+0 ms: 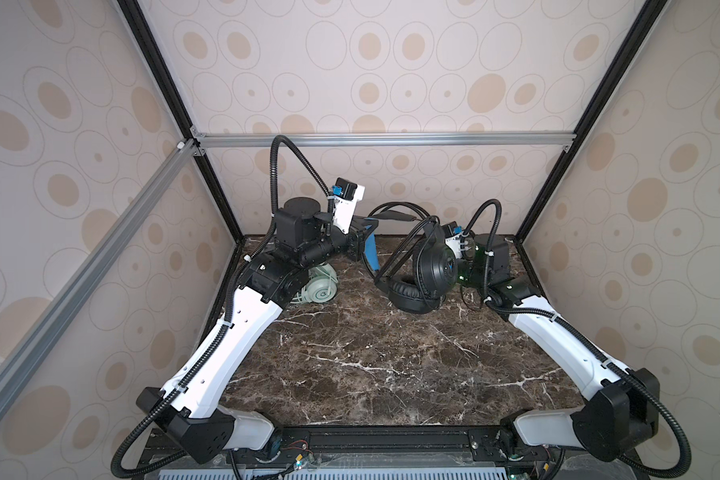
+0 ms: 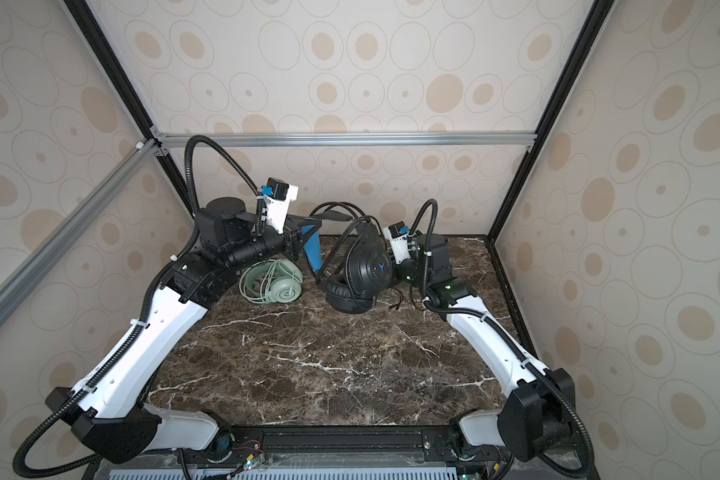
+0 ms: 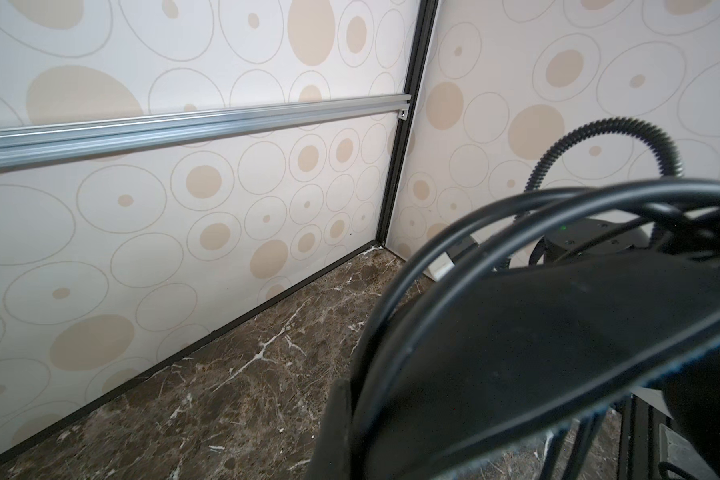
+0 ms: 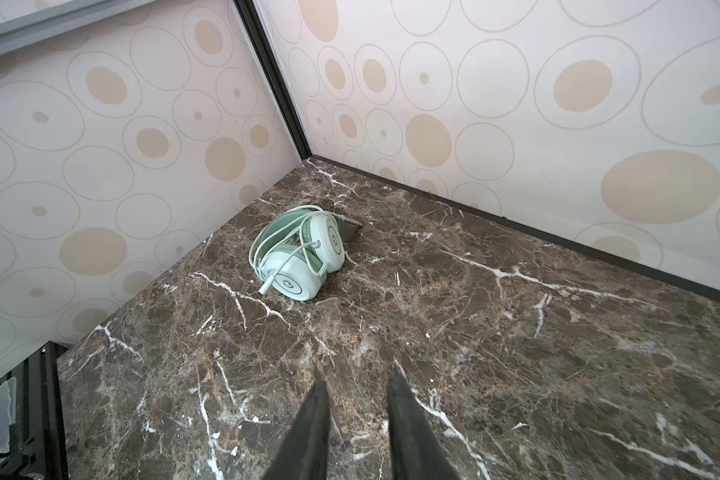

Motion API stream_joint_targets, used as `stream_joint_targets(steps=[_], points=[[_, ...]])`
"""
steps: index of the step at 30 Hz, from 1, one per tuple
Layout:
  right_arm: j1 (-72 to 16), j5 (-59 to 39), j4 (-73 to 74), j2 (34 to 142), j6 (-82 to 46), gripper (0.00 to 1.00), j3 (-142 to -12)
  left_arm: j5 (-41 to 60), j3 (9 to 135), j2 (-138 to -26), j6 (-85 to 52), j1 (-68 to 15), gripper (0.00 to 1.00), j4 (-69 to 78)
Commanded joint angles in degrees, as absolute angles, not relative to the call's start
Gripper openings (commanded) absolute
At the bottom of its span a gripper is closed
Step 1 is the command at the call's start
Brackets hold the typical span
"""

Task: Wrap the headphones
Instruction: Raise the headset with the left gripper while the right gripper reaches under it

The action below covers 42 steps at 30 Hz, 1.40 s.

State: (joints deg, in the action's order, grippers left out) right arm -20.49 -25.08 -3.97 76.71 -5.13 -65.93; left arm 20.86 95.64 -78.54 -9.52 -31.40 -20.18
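The black headphones stand near the back of the marble table, one earcup upright and the other flat beneath it. Their black cable loops over the headband, whose blue inner side faces forward. My left gripper is shut on that headband; in the left wrist view the headband and cable fill the lower right. The mint-green headphones lie at the back left with their pale cable wound round them, also in the right wrist view. My right gripper is open over bare marble, behind the upright black earcup.
Patterned walls close in the back and both sides, with a metal rail across the back wall. The black cable's plug end trails on the table by the right arm. The left arm's wrist overhangs the mint-green headset.
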Motion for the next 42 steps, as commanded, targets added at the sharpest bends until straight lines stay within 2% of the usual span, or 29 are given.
stream_joint_targets(steps=[1, 8, 16, 23, 32, 42], points=[[-20.04, -26.54, -0.03, 74.49, -6.86, 0.3, -64.47, 23.23, 99.29, -77.89, -13.48, -31.42, 0.0, -14.8], [-20.03, -26.8, 1.54, 73.42, -8.02, 0.33, -61.21, 23.3, 101.31, -78.5, -14.76, -31.46, 0.0, -14.18], [-20.09, -28.39, 0.71, 71.68, -7.56, 0.46, -56.93, 22.49, 102.66, -78.84, -14.5, -31.36, 0.0, -15.03], [-20.04, -27.87, -2.36, 70.38, -4.97, 0.49, -54.38, 22.31, 103.75, -79.34, -14.82, -31.22, 0.0, -15.07], [-20.04, -25.45, -2.39, 68.63, -3.78, 0.6, -50.64, 23.4, 105.1, -79.8, -15.11, -30.97, 0.0, -14.78], [-20.04, -22.0, 0.1, 70.9, -6.24, 0.63, -48.56, 23.83, 105.49, -79.49, -15.72, -30.85, 0.0, -14.54]])
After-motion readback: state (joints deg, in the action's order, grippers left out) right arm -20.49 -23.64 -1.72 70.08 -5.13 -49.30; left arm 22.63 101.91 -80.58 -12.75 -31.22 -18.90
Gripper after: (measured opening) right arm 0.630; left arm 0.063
